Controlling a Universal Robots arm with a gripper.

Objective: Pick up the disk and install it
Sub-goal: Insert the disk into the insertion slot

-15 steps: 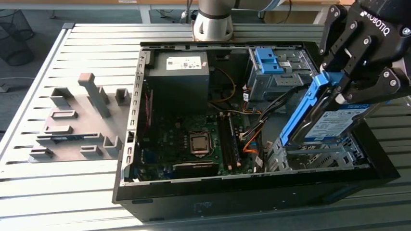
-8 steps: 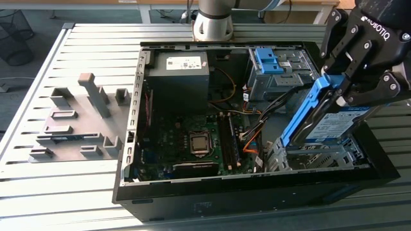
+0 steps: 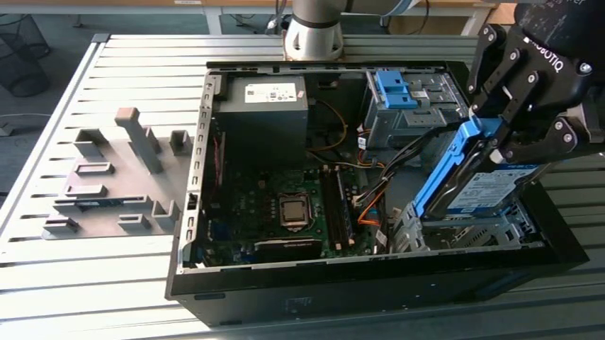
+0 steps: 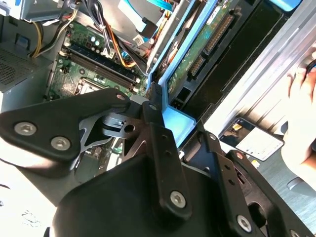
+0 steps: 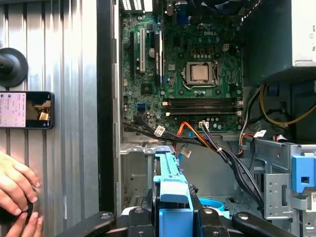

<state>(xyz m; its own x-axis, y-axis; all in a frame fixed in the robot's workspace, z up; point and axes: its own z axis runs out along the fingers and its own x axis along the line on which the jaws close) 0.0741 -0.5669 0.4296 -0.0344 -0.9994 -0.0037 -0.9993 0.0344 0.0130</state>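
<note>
Exterior view, gripper (image 3: 494, 145): black fingers clamped on the upper end of the disk (image 3: 477, 180), which is held tilted on edge, blue rail toward the case interior.
Exterior view, disk: its lower end sits at the grey metal drive cage (image 3: 463, 230) in the near corner of the open computer case (image 3: 378, 280), on the exterior view's right; how deep it sits cannot be judged.
Exterior view, surroundings: motherboard (image 3: 283, 205) on the case floor; dark power supply box (image 3: 263, 117) at the far side; blue latch piece (image 3: 392, 88) on the far cage; grey fixture block (image 3: 113, 177) on the slatted table (image 3: 57, 283).
Second wrist view, gripper (image 4: 153, 106): fingers closed around the disk's blue rail (image 4: 177, 121); green circuit board side of the disk (image 4: 207, 37) visible.
First wrist view, disk (image 5: 170, 190): blue rail end between the fingers, above the cage.
First wrist view, table: a person's hand (image 5: 15, 190) near a phone (image 5: 25, 110).
</note>
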